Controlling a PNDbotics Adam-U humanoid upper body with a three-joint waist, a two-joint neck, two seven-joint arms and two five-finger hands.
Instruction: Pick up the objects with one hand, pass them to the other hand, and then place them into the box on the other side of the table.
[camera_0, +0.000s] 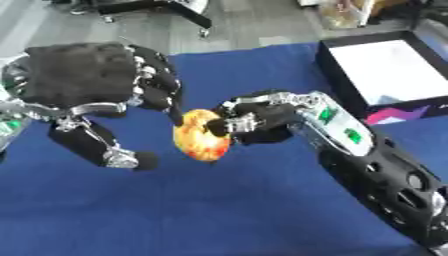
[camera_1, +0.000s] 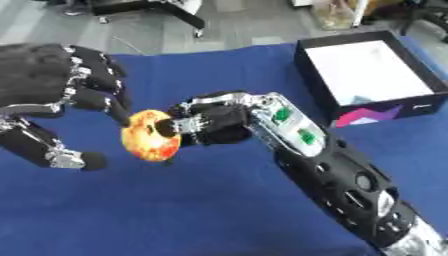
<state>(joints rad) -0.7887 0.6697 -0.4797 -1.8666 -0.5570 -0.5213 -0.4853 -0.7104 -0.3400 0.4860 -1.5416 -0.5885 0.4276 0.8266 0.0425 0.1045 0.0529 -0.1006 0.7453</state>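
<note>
An orange-and-yellow round fruit (camera_0: 199, 137) hangs above the blue table, between my two hands. My right hand (camera_0: 262, 120) reaches in from the right and its fingers are curled round the fruit's right side. Large at the upper left, my left hand (camera_0: 87, 82) has its fingers spread, and their tips touch or nearly touch the fruit's top left, while its thumb (camera_0: 118, 155) juts out below without closing. A black box with a white inside (camera_0: 385, 65) stands at the table's far right.
The blue cloth (camera_0: 219, 210) covers the table in front of me. Beyond the far edge lie a grey floor and a black wheeled base (camera_0: 166, 10).
</note>
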